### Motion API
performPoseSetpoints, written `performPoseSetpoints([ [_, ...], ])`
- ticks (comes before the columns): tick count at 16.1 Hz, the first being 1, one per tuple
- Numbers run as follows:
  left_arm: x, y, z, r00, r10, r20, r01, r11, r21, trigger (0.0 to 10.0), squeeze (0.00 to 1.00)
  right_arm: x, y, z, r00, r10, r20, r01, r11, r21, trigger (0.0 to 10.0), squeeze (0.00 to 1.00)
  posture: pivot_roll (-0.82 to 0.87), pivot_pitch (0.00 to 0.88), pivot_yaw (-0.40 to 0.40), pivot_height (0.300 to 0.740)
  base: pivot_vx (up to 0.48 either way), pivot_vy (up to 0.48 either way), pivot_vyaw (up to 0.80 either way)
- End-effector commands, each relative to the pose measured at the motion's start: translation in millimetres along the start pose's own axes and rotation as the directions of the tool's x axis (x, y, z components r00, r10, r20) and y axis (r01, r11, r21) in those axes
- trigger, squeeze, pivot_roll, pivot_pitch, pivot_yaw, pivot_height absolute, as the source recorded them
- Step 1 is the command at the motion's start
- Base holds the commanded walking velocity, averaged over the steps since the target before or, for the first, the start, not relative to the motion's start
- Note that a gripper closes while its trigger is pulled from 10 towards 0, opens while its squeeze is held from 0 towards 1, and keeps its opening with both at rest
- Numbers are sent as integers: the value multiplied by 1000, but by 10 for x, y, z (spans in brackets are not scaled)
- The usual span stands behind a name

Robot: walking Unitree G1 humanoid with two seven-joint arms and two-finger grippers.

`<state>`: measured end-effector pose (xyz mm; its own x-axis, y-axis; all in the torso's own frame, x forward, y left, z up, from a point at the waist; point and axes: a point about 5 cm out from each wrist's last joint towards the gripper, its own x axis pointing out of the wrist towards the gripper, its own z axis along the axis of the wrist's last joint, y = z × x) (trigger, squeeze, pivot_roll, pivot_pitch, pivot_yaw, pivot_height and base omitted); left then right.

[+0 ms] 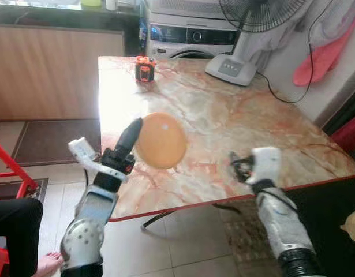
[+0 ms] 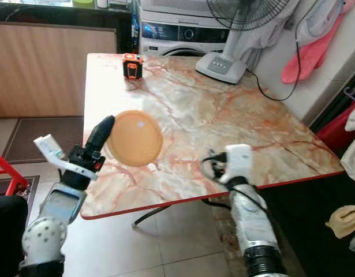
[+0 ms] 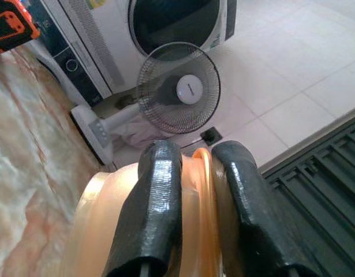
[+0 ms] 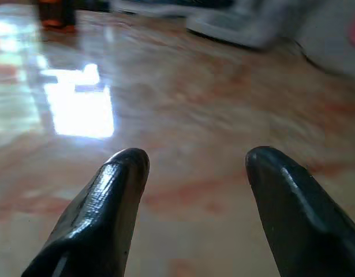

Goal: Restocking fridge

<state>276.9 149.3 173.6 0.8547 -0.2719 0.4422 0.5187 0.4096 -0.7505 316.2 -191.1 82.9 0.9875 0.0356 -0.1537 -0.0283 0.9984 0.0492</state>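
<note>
Left gripper (image 1: pixel 131 134) pinches the orange bowl (image 1: pixel 161 140) above the marble table (image 1: pixel 235 115), right gripper (image 4: pixel 191 190) spread empty; pickup step, carrying fridgeward looks next

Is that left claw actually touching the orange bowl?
Touching. The left wrist view shows the left gripper with both black fingers pressed on the orange bowl rim.

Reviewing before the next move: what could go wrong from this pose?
1. The left gripper pinches only the rim of the orange bowl, held above the marble table; it could slip or tilt out.
2. The open right gripper hovers low over the table near its edge and could scrape it.
</note>
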Motion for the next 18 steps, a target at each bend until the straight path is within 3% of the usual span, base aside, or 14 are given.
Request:
performPoseSetpoints([
  [1, -3, -89, 19, 1000, -13, 22, 13, 1000, -19, 10000, 0, -6, -199, 15, 997, -77, 7, 77, 995, 64, 10000, 0, -17, 0, -146, 740, 0, 0, 0],
  [4, -37, -112, 74, 999, 8, 42, -8, 1000, -10, 10000, 0, -35, -320, -7, 993, -121, 13, 119, 989, 87, 10000, 0, -12, 0, -139, 740, 0, 0, 0],
  [10, 28, -166, -43, 1000, -4, 2, 4, 998, -62, 10000, 0, -79, -241, -116, 992, -125, 14, 122, 984, 133, 10000, 0, -20, 0, -114, 740, 0, 0, 0],
  [18, 60, -188, -78, 1000, -5, -16, 4, 998, -62, 10000, 0, -76, -138, -137, 994, -111, 14, 108, 985, 137, 10000, 0, -24, 0, -107, 740, 0, 0, -738],
])
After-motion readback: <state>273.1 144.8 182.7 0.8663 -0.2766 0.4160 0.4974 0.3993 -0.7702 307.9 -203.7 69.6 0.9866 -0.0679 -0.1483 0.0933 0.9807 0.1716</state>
